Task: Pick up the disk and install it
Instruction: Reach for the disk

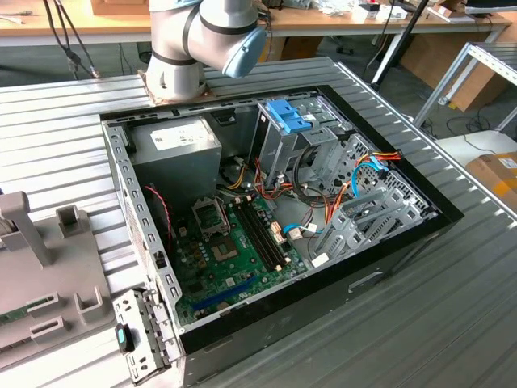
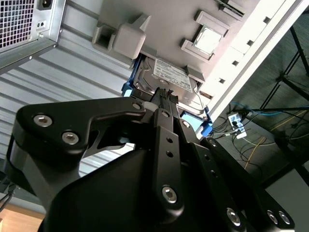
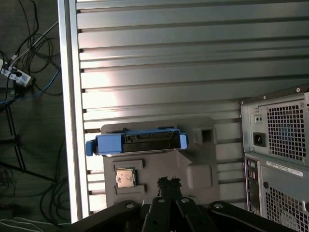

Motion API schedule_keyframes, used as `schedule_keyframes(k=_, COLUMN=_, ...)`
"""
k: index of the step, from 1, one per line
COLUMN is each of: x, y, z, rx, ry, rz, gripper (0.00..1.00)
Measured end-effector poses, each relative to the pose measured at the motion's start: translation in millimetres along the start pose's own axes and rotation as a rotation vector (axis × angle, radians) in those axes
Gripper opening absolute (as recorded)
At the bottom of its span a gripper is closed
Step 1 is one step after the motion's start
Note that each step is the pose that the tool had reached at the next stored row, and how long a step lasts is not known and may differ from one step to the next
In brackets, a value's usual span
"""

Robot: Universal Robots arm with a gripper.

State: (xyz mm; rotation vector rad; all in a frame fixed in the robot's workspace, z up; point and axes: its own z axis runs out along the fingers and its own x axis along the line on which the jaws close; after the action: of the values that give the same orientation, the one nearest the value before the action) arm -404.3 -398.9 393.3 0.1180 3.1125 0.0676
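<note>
Ribbed aluminium counter (image 1: 420,323), cluttered workbenches behind it. An open computer case (image 1: 323,280) lies on its side at mid-counter, motherboard facing up. A grey power-supply box (image 1: 178,145) sits in the corner of the case nearest the arm's base (image 1: 174,77). A blue latch (image 1: 287,115) tops the tall metal cage beside it.

A grey moulded holder (image 3: 198,169) lies on the counter near its edge, past the rear panel of the case. The disk (image 3: 140,141) stands on edge in a slot of this holder. In the first wrist view its connector side faces the camera, with a blue rail (image 3: 182,140) at each end. In the second wrist view the disk (image 2: 169,77) shows its metal face and white label, blue rails at both sides. A processor chip (image 3: 125,178) sits in its own pocket of the holder, just beside the disk.

The gripper (image 2: 165,95) hangs over the holder with the fingers pressed together, nothing between them. In the first wrist view the gripper (image 3: 169,182) is near the disk but apart from it, level with the chip pocket. The disk is not yet lifted.
</note>
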Motion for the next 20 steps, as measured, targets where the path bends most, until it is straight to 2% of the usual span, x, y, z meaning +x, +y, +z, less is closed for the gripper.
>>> schedule_keyframes(k=9, x=1.2, y=4.2, z=0.2, rx=0.0000, ry=-0.0001, rz=0.000, gripper=0.11)
schedule_keyframes(k=13, x=3.8, y=17.4, z=0.8, rx=0.0000, ry=-0.0001, rz=0.000, gripper=0.11)
schedule_keyframes(k=14, x=4.1, y=18.5, z=0.9, rx=0.0000, ry=-0.0002, rz=0.000, gripper=0.11)
schedule_keyframes(k=20, x=4.4, y=19.5, z=0.9, rx=0.0000, ry=-0.0001, rz=0.000, gripper=0.11)
